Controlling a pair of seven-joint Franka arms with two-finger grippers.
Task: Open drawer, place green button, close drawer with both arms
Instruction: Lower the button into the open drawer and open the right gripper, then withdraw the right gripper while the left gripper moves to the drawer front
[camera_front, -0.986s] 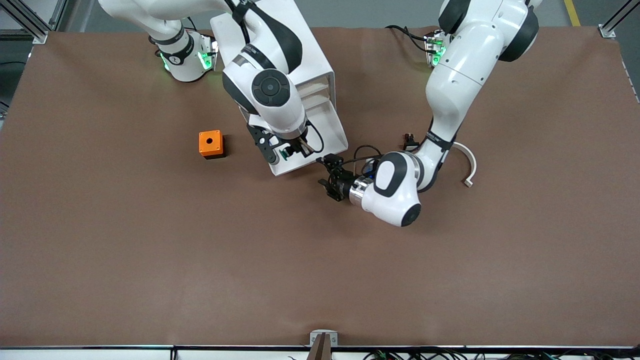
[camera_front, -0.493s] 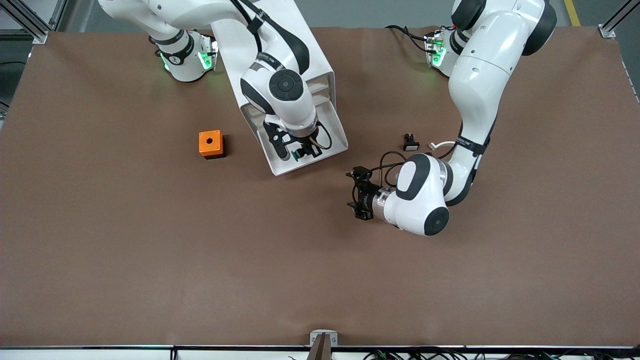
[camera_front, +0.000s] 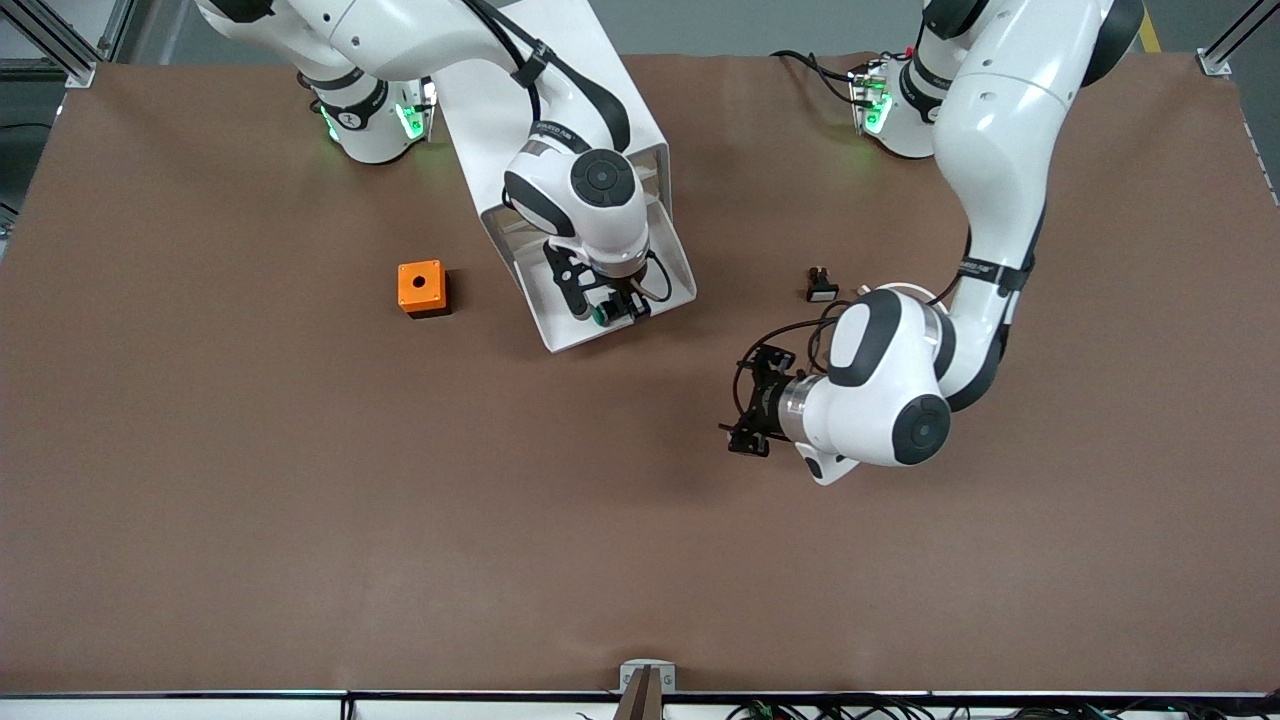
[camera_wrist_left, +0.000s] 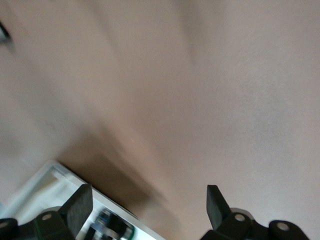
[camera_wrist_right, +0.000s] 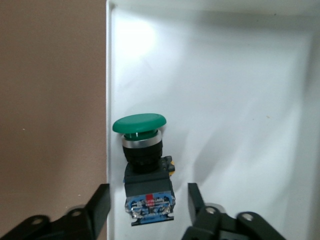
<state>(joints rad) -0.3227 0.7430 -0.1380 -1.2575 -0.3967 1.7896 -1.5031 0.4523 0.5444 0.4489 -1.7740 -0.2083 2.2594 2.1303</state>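
Note:
The white drawer (camera_front: 668, 262) stands pulled out of the white cabinet (camera_front: 545, 90). The button (camera_front: 603, 314), green cap on a black body, lies on its side in the drawer near its front corner. My right gripper (camera_front: 610, 303) hangs over it. In the right wrist view the drawer floor (camera_wrist_right: 225, 100) is bare white, and the right gripper (camera_wrist_right: 147, 205) is open, its fingers either side of the button (camera_wrist_right: 145, 165) with gaps. My left gripper (camera_front: 748, 415) is open and empty over bare table. The left wrist view shows that gripper (camera_wrist_left: 146, 207), the drawer's corner (camera_wrist_left: 45, 182) and the button (camera_wrist_left: 112, 227).
An orange cube with a hole (camera_front: 421, 288) sits on the brown table toward the right arm's end, beside the cabinet. A small black switch with a white face (camera_front: 822, 287) lies by the left arm's forearm.
My left gripper has drawn away from the drawer's front, toward the front camera and the left arm's end. My right gripper has shifted with the button over the drawer tray.

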